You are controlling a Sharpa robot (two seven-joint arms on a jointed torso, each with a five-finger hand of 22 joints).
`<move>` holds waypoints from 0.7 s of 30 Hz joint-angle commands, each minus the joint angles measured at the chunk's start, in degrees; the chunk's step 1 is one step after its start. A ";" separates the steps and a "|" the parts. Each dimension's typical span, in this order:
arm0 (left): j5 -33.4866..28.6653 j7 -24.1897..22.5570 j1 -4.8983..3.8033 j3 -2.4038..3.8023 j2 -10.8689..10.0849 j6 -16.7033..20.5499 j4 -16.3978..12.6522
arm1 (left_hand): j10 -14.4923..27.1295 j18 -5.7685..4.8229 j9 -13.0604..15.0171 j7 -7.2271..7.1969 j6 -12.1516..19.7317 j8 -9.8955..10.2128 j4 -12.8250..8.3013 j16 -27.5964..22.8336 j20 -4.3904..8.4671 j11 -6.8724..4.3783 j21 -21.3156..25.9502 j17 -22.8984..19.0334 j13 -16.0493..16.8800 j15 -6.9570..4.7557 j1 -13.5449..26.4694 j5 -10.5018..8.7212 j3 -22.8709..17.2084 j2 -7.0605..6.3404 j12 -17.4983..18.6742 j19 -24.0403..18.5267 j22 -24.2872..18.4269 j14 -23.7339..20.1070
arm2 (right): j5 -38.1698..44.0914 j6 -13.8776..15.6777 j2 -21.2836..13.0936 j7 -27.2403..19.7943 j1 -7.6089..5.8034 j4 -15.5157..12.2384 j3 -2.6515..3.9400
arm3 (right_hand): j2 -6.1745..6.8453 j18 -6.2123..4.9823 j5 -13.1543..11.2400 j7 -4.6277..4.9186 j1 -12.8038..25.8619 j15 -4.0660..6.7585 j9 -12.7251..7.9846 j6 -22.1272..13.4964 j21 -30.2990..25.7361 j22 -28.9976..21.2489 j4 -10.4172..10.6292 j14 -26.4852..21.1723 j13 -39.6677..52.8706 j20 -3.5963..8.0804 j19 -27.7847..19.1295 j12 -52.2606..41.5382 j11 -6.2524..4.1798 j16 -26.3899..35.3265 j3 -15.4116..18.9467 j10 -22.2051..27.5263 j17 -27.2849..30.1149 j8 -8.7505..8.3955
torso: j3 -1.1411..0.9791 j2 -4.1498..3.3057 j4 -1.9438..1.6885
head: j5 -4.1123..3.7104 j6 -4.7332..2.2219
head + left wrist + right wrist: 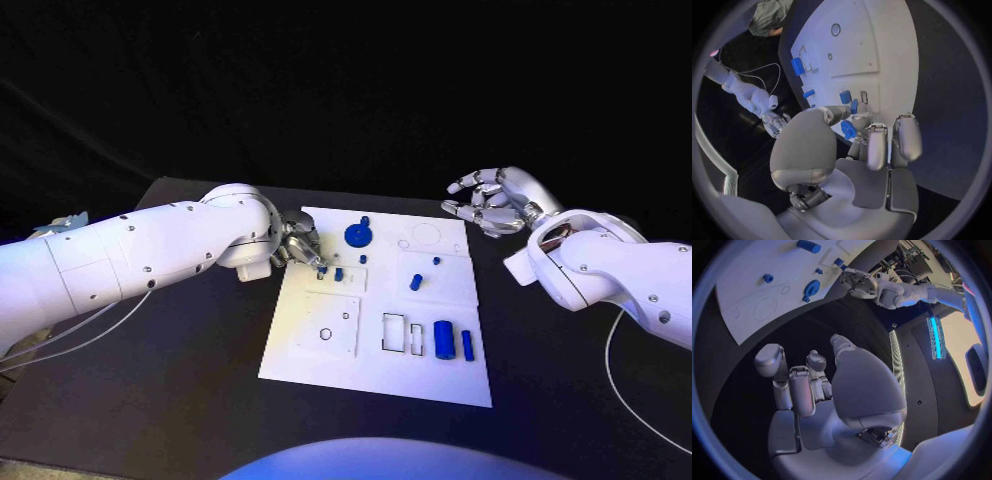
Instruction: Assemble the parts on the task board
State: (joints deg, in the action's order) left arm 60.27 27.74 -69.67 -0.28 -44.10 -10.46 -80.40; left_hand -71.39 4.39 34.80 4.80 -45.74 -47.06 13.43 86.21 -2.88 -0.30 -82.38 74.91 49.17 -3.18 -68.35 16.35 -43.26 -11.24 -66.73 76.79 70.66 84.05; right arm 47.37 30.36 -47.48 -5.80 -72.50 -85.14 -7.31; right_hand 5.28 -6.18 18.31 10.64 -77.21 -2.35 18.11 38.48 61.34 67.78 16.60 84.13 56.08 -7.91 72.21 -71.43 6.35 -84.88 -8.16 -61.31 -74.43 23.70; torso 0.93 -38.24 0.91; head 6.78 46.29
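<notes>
The white task board (310, 365) is lying flat in the middle of the black counter (173, 400), long side running away from the robot, with bare dark counter showing all around it, more on the left than on the right.

The left hand (300, 245) is reaching in over the board's far-left edge, fingers (877, 145) curled down and pinching a small blue part (848, 130) between thumb and fingertips, well above the board surface. It's hovering near a little blue peg (339, 273) standing in the board, so that corner is pretty tight.

The right hand (490, 202) is hovering off the board's far-right corner, over bare counter, well clear of everything. Its fingers are half-curled and apart, holding nothing.

The board itself looks like smooth matte plastic with shallow cut-out shapes: a faint circle outline (427, 236) at the far right, and a rectangular slot (394, 333) near the front. A round blue disc part (358, 235) with a knob is sitting at the far middle, a small blue block (415, 282) is in the centre-right panel, and a blue cylinder (444, 341) and a thinner blue bar (467, 345) are lying side by side near the front right edge.
</notes>
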 commanded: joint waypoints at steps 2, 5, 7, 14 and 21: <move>2.12 0.42 0.24 -0.06 0.20 -1.52 -0.26 | -0.64 -0.07 2.59 -0.52 -0.12 -0.31 -10.97 0.40 0.10 0.03 -0.26 6.76 0.03 -0.50 0.78 0.55 -11.23 -0.04 -0.29 0.56 0.18 3.96 | 0.08 -0.64 -0.01 -0.03 0.04 -0.04 -0.01 | 0.13 -0.71 0.12 0.72 0.49 0.23 -0.05 -0.32 -0.29 -0.05 0.04 1.40 -0.01 -0.14 -0.39 0.13 0.16 0.10 -0.25 0.25 0.05 0.26 | -0.01 -0.02 -0.01 | -0.03 0.14; 2.49 0.53 0.36 -0.10 0.33 -1.52 -0.27 | -0.68 -0.08 2.59 -0.55 -0.16 -0.42 -11.07 0.43 0.13 0.01 -0.29 6.81 -0.03 -0.53 0.93 0.77 -11.36 -0.13 -0.28 0.60 0.23 3.98 | 0.07 -0.65 0.01 -0.04 0.05 -0.04 -0.01 | 0.13 -0.71 0.12 0.72 0.49 0.23 -0.05 -0.32 -0.29 -0.05 0.04 1.40 -0.01 -0.14 -0.39 0.13 0.16 0.10 -0.25 0.25 0.05 0.26 | -0.03 0.02 -0.01 | 0.01 0.19; 2.79 0.65 0.42 -0.12 0.38 -1.48 -0.28 | -0.76 -0.09 2.60 -0.57 -0.19 -0.50 -11.13 0.46 0.15 -0.01 -0.33 6.88 0.02 -0.54 1.02 0.92 -11.45 -0.18 -0.32 0.64 0.30 3.99 | 0.00 -0.68 0.02 -0.04 0.05 -0.04 -0.01 | 0.13 -0.71 0.12 0.72 0.49 0.23 -0.05 -0.32 -0.29 -0.05 0.04 1.40 -0.01 -0.14 -0.39 0.13 0.16 0.10 -0.25 0.25 0.05 0.26 | -0.04 0.04 -0.01 | -0.03 0.24; 3.24 0.91 0.51 -0.13 0.35 -1.53 -0.28 | -0.90 -0.12 2.61 -0.65 -0.26 -0.78 -11.33 0.53 0.22 -0.09 -0.41 7.01 -0.03 -0.61 1.38 1.57 -11.75 -0.33 -0.34 0.72 0.43 4.03 | -0.41 -0.74 0.01 -0.03 0.08 0.01 -0.02 | 0.14 -0.73 0.28 0.70 0.70 0.24 -0.11 -0.30 -0.43 -0.12 0.01 1.37 -0.09 -0.13 -0.41 0.13 0.15 0.16 -0.25 0.30 0.16 0.36 | -0.04 0.05 -0.02 | -0.06 0.30; 3.64 1.14 0.54 -0.14 0.34 -1.93 -0.34 | -0.93 -0.11 2.61 -0.69 -0.30 -0.98 -11.47 0.60 0.26 -0.14 -0.43 7.17 -0.19 -0.64 1.63 2.07 -11.92 -0.45 -0.28 0.71 0.42 4.06 | -0.52 -0.76 -0.02 -0.06 0.11 0.04 -0.02 | 0.14 -0.73 0.28 0.70 0.70 0.24 -0.11 -0.30 -0.43 -0.12 0.01 1.37 -0.09 -0.13 -0.41 0.13 0.15 0.16 -0.25 0.30 0.16 0.36 | -0.02 0.01 -0.01 | 0.06 0.25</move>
State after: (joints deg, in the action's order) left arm 63.12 28.57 -69.16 -0.43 -43.86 -11.30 -80.55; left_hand -72.00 4.38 37.08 4.54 -46.18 -47.69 13.42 86.43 -2.67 -0.50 -82.60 74.91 49.03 -3.56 -67.37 18.33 -43.26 -11.77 -66.72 76.99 71.01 84.03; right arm 46.92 30.33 -47.49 -5.79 -72.44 -85.09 -7.33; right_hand 5.51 -6.18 18.31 10.64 -76.97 -2.35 18.05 38.48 61.11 67.71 16.60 84.13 56.08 -7.91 72.22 -71.43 6.35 -84.88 -8.16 -61.31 -74.32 23.70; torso 0.89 -38.20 0.88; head 6.75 46.54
